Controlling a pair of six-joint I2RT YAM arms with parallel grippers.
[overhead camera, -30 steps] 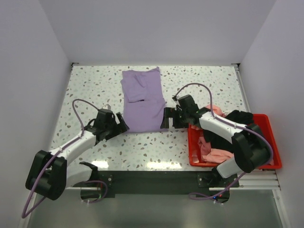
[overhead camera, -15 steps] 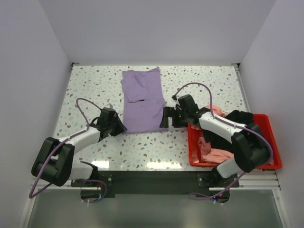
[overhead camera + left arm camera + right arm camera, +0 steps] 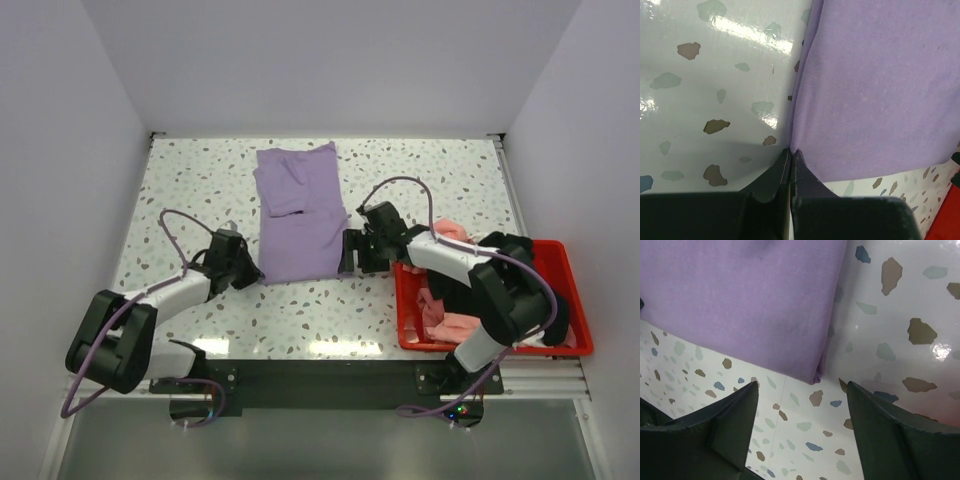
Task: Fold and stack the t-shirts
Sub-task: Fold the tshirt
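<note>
A lavender t-shirt [image 3: 300, 215] lies partly folded in a long strip on the speckled table, mid-back. My left gripper [image 3: 252, 270] is at its near-left corner. In the left wrist view the jaws [image 3: 791, 150] are pressed together, with the corner of the lavender cloth [image 3: 880, 90] pinched at their tips. My right gripper [image 3: 347, 252] is at the near-right corner. It is open, and in the right wrist view [image 3: 801, 383] the folded cloth corner [image 3: 817, 376] lies just ahead of the gap between the fingers, untouched. Salmon-pink [image 3: 455, 325] and black [image 3: 500, 250] t-shirts are heaped in the bin.
A red plastic bin [image 3: 407, 321] stands at the near right, under the right arm's elbow. Cloth spills over its far rim. White walls close in the table on three sides. Purple cables loop over both arms.
My left gripper shut at the shirt's near-left corner. My right gripper edged left toward the near-right corner, and its jaws narrowed a little.
</note>
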